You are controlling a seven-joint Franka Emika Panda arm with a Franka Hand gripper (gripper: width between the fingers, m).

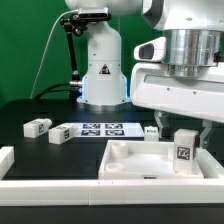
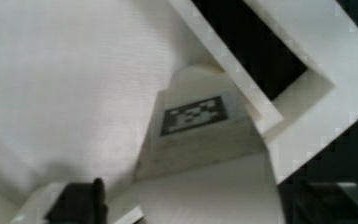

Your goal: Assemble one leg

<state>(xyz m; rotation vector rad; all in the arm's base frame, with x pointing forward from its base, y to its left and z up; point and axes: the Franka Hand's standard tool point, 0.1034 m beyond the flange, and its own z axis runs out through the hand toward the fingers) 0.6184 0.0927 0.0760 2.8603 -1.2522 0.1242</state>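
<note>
The leg [image 1: 184,150], a small white block with a black-and-white tag, stands upright at the near corner of the large white tray-like piece [image 1: 130,160], on the exterior view's right. My gripper [image 1: 182,126] hangs right above it, its dark fingers on either side of the leg's top with a gap at each side. In the wrist view the leg [image 2: 197,115] runs between the two fingers [image 2: 78,200], and the gripper [image 2: 202,205] looks open around it.
Two more white legs [image 1: 38,127] [image 1: 58,133] lie at the exterior view's left, and another [image 1: 150,130] lies behind the tray-like piece. The marker board [image 1: 98,128] lies in the middle. The robot base [image 1: 100,70] stands behind. A white rail [image 1: 20,185] borders the front.
</note>
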